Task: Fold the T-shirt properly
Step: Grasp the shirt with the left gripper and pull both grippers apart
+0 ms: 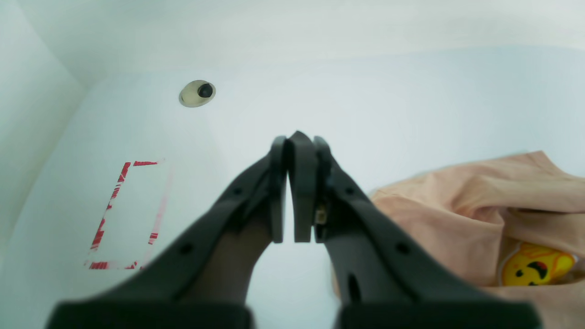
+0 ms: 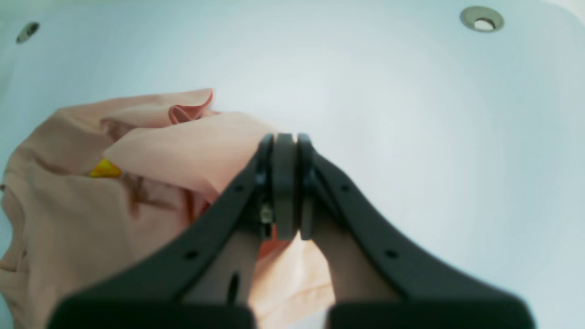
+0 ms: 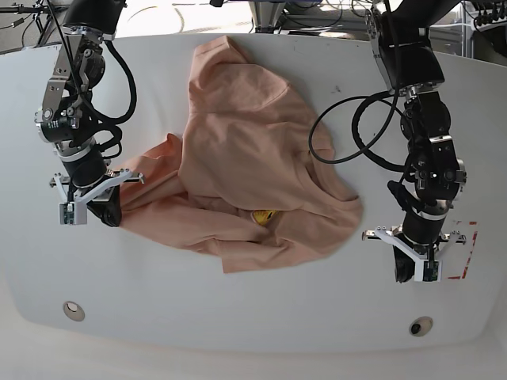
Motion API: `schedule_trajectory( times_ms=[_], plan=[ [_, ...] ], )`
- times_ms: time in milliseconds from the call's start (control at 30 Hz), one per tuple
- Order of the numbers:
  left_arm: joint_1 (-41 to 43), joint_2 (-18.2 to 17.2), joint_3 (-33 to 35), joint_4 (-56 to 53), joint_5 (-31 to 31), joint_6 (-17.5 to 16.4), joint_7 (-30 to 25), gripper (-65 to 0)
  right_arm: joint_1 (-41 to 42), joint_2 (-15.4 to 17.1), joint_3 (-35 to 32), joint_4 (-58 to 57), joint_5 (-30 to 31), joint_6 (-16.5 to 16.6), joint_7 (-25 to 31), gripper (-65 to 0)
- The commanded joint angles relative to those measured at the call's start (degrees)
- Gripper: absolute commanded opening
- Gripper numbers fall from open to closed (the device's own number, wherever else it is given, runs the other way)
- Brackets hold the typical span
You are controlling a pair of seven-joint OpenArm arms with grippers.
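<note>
Base view shows the T-shirt (image 3: pixel 245 158) lying crumpled in the middle of the white table (image 3: pixel 238 317), bunched and folded over itself so that the yellow smiling-face emblem (image 3: pixel 264 215) only peeks out from under a flap near its near edge. The right gripper (image 3: pixel 101 207) sits at the left of this view, just at the shirt's left-hand corner, and the left gripper (image 3: pixel 413 269) hangs at the right, beside a red-taped rectangle (image 3: pixel 466 252) and apart from the cloth. The wrist views show only the left gripper's fingers pressed together with nothing between them: the left gripper (image 1: pixel 295 192) is over bare table with the shirt off to one side, and the right gripper (image 2: pixel 284 187) pinches the shirt's left-hand corner and holds it up. By my reading, folding has not begun; the garment must first be spread flat. The next move would call for opening the left gripper's jaws and taking hold of hem or shoulder corners to pull the shirt out smooth.
</note>
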Motion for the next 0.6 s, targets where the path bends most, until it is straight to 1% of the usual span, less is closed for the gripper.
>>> schedule_trajectory(
  times_ms=[0,133,200,400,467,567],
  plan=[
    [-1.7,-0.4,0.5,0.4,0.0,-0.1,-0.9,-64.0,2.6,1.5,0.2,0.7,0.5,0.1,2.4,-64.6],
    [-2.1,-0.3,2.0,0.4,0.0,-0.1,-0.4,-62.7,3.8,2.0,0.2,-0.1,0.5,0.1,2.2,-64.5],
    [-1.8,0.0,5.1,1.3,0.1,-0.1,-0.5,-62.7,3.7,1.7,-0.8,1.2,0.5,0.1,1.7,-64.5],
    [-1.4,0.0,8.1,2.9,0.2,-0.2,0.1,-63.6,3.8,1.9,-1.4,1.6,0.6,0.1,1.5,-64.5],
    [-3.5,0.2,7.6,2.4,0.5,0.1,1.5,-64.3,6.7,3.8,-3.3,2.0,0.6,0.1,1.1,-64.6],
    [-4.7,0.3,7.0,2.4,0.5,0.0,2.1,-64.4,8.6,4.9,-4.3,2.0,0.5,0.2,0.7,-64.7]
  ],
)
